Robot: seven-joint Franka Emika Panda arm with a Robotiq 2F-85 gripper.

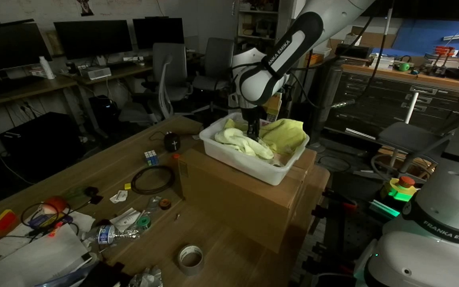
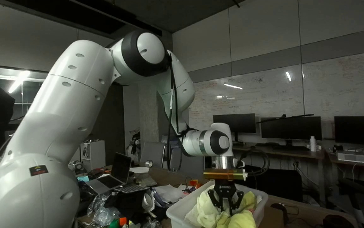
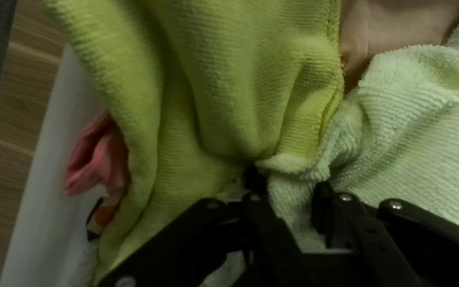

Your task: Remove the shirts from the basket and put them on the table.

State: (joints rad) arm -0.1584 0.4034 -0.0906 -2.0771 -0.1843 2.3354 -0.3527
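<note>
A white plastic basket (image 1: 239,164) holds soft, crumpled cloths; it also shows in an exterior view (image 2: 179,214). One cloth is pale yellow (image 1: 249,146), another is yellow-green (image 1: 287,135). In the wrist view the yellow-green cloth (image 3: 229,91) is at the left and middle, the pale cloth (image 3: 420,119) at the right. A pink piece of fabric (image 3: 97,159) lies by the basket wall. My gripper (image 3: 287,185) points down inside the basket, its fingers partly closed with pale cloth bunched between them. The fingertips (image 2: 226,211) are sunk in the cloth and partly hidden.
The basket stands on a cardboard box (image 1: 233,207) on the wooden table (image 1: 221,259). On the table are a tape roll (image 1: 190,260), plastic bottle (image 1: 111,234), coiled cable (image 1: 152,180), puzzle cube (image 1: 151,158), black round object (image 1: 172,142) and papers (image 1: 38,259).
</note>
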